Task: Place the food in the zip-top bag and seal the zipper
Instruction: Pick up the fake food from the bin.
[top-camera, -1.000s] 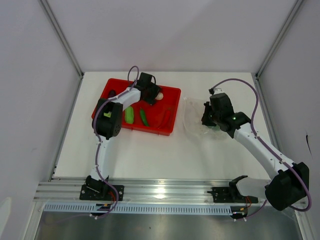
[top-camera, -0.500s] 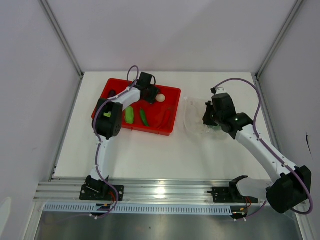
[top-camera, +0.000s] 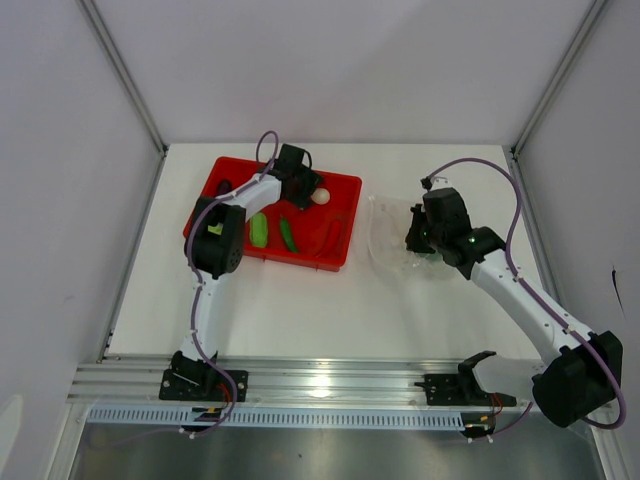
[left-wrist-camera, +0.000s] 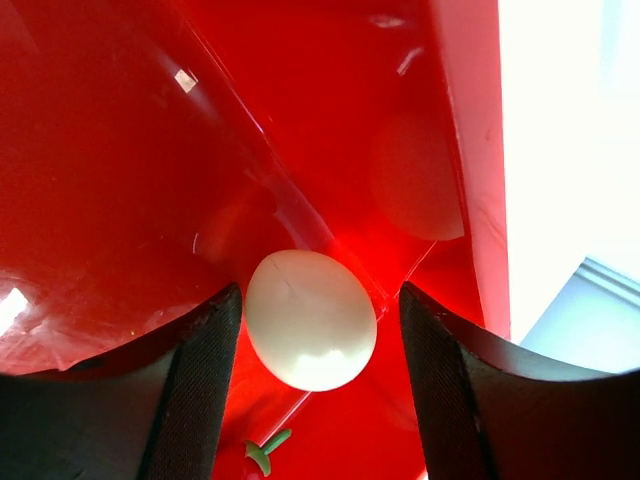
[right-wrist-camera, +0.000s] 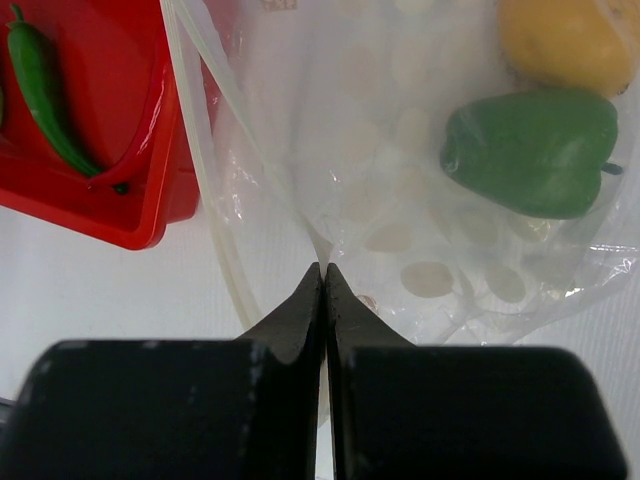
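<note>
My left gripper (top-camera: 306, 190) hangs open over the back of the red tray (top-camera: 345, 215). A white ball (left-wrist-camera: 310, 332) lies between its fingers (left-wrist-camera: 205, 390), close to the left pad and apart from the right one. On the tray floor lie two green vegetables (top-camera: 259, 230) and a red chili (top-camera: 330, 238). To the right, the clear zip-top bag (top-camera: 385, 240) rests on the table. Inside it are a green bell pepper (right-wrist-camera: 530, 150) and a yellow lemon (right-wrist-camera: 565, 40). My right gripper (right-wrist-camera: 325, 268) is shut on the bag's film, beside the pale zipper strip (right-wrist-camera: 200, 160).
A dark purple piece (top-camera: 222, 187) lies at the tray's back left corner. The tray's near right corner (right-wrist-camera: 140, 225) lies close to the bag's edge. Grey walls stand round the white table (top-camera: 300, 310), and the arm bases sit on the rail along its near edge.
The left gripper's jaws narrowed round the white ball and widened again, and the ball now shows clear of the gripper from above. The right gripper shifted slightly right, still pinching the bag.
</note>
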